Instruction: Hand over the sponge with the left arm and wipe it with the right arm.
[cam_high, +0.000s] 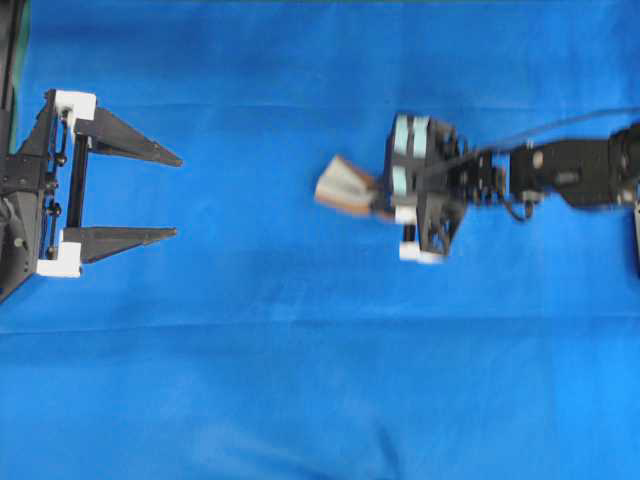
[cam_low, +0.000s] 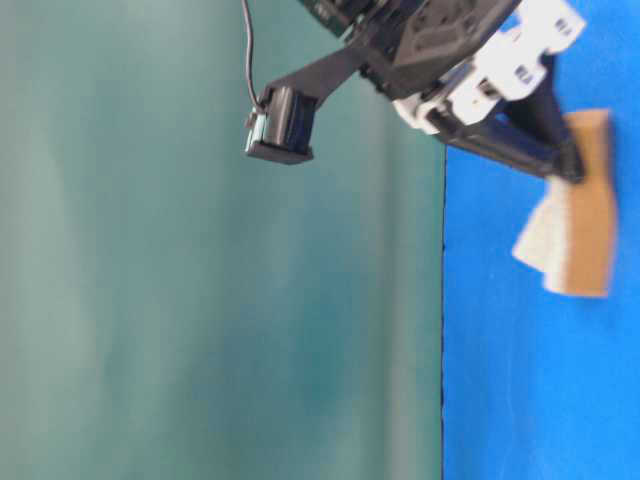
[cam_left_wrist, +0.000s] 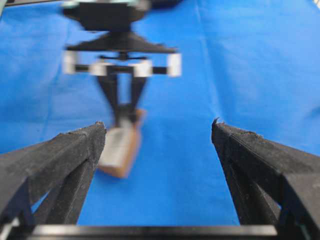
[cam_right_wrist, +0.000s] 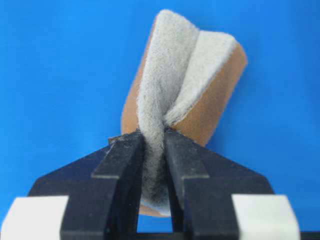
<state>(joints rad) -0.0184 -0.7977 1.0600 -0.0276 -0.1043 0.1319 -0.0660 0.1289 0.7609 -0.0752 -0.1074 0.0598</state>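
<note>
The sponge (cam_right_wrist: 180, 95), a pale grey fuzzy pad backed with orange-brown, is pinched and folded inward along its middle between the 2 black fingers (cam_right_wrist: 125, 165) of the right hand (cam_high: 385, 205), above the blue counter (cam_high: 300, 380). Well apart at the far side, the left hand (cam_high: 175, 195) is spread wide, holding nothing.

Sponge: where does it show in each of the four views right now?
Overhead: sponge centre, left of the right tool.
Table-level: right edge, upper half.
Left wrist: left of centre.
Right wrist: centre, folded between the fingers.
Shared landmark: the right tool pinching it.
</note>
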